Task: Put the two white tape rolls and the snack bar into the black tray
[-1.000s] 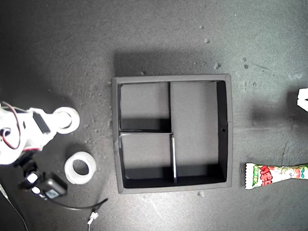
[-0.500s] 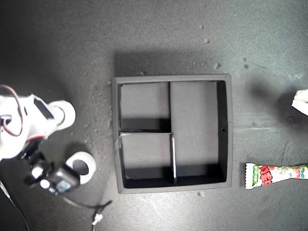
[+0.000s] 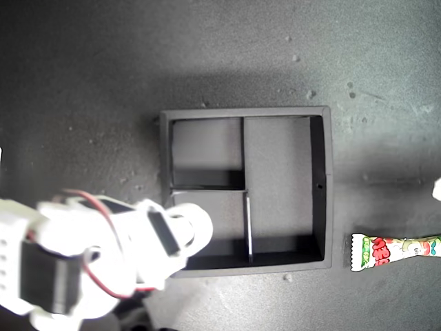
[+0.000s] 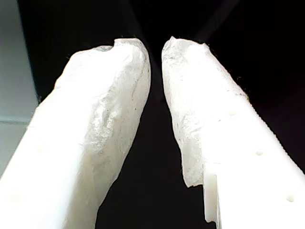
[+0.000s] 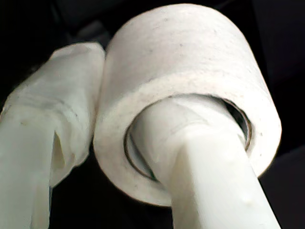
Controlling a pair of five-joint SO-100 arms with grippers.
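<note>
Holding tape roll point(image 5: 190, 95) on our second gripper point(image 5: 119, 157), one finger through hole; tray point(image 3: 328, 186) wall just beyond. Risk: roll snagging finger on release. First gripper point(image 4: 155, 86) narrow, empty.

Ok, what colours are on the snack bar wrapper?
White and green with red lettering; the snack bar shows best in the exterior view.

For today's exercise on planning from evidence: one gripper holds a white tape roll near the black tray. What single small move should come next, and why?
Probably ease my second gripper a little further over the small compartment at the exterior view's lower left, then open. It is shut on a tape roll with one finger through the hole, and the roll hangs over that edge of the black tray.
</note>
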